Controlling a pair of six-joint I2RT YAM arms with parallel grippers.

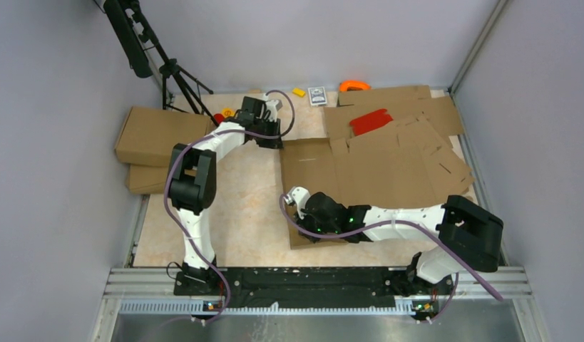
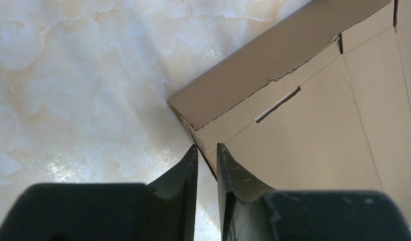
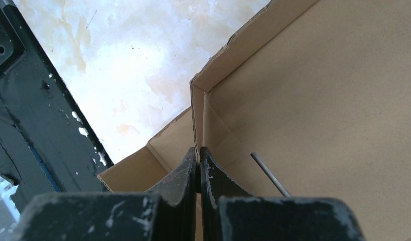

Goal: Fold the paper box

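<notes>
- See paper box point(image 1: 374, 167) mid-right on table point(image 1: 239, 214), left end with walls turned up, right part flat, overlapping heap of other cardboard sheets point(image 1: 417, 107) behind.
- Found left gripper point(image 2: 207, 150) at far-left corner of box, jaws narrowly apart, wall edge reaching in between the tips; cannot tell whether pinching or just straddling.
- Found right gripper point(image 3: 198, 150) at near-left corner, fingers pressed together on edge of upturned wall; reads as clamped on it.
- Judged light, stiff across panels, bending readily only at scored creases; corrugated, so likely to dent or kink if squeezed hard mid-panel.
- Likely springs back unless tabs locked into slots; matte surface, probably decent friction.
- Best taken by free edges of walls and flaps near corners, pinching across the thickness, close to a crease; avoid slot point(image 2: 277, 104) areas and thin tabs, prone to tearing.
- Probably slides on smooth table when pushed, so worth pinning with one arm while folding with the other.
</notes>
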